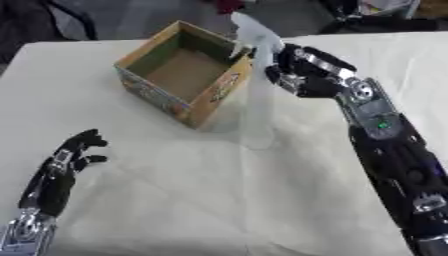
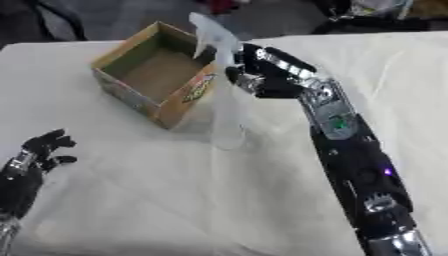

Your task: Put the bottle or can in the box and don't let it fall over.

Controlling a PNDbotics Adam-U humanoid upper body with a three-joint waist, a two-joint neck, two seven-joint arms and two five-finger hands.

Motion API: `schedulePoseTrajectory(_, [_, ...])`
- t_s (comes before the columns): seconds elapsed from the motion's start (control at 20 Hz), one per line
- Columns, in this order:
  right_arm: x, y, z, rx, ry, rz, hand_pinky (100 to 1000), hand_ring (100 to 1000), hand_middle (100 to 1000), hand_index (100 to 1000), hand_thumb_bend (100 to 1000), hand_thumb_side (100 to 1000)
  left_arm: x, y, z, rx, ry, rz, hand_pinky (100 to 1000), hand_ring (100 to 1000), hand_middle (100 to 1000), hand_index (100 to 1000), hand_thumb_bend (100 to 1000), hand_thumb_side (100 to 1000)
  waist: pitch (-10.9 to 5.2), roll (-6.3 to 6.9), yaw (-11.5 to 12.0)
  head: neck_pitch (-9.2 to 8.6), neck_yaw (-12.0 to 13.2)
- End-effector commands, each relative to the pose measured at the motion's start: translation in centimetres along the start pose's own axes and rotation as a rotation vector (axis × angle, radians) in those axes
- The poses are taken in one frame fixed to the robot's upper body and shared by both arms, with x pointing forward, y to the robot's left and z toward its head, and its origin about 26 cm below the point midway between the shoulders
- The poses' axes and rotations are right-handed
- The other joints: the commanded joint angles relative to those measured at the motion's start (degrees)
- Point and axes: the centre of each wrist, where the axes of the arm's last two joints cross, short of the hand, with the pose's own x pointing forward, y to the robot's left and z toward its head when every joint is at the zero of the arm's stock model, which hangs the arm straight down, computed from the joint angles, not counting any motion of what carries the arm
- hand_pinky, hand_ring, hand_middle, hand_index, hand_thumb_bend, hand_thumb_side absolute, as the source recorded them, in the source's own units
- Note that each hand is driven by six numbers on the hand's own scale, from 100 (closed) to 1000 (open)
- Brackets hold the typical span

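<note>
A clear plastic spray bottle with a white spray head stands upright just right of the open cardboard box. My right hand comes in from the right, its fingers curled round the bottle's upper part below the spray head. The bottle's base touches the cloth. The box is brown inside, printed on the outside, and holds nothing. My left hand rests open at the lower left, fingers about level, far from the box.
A cream cloth covers the table, with creases in front of the box. Dark objects lie beyond the table's far edge at the upper right.
</note>
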Motion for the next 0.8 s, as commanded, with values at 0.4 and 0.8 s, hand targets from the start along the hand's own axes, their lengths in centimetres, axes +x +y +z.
schedulePoseTrajectory(0.4, [0.6, -0.1, -1.0, 0.012, -0.021, 0.035, 783, 875, 866, 909, 100, 531, -0.4, 0.5, -0.1, 0.017, 0.021, -0.029, 741, 946, 685, 890, 114, 1000, -0.37, 0.13, 0.35, 0.33, -0.22])
schedulePoseTrajectory(0.8, [1.4, -0.2, -1.3, 0.013, -0.053, 0.058, 785, 875, 866, 912, 100, 537, -0.9, 0.5, 0.1, 0.014, 0.036, -0.039, 742, 947, 686, 890, 114, 1000, -0.35, 0.10, 0.21, 0.33, -0.01])
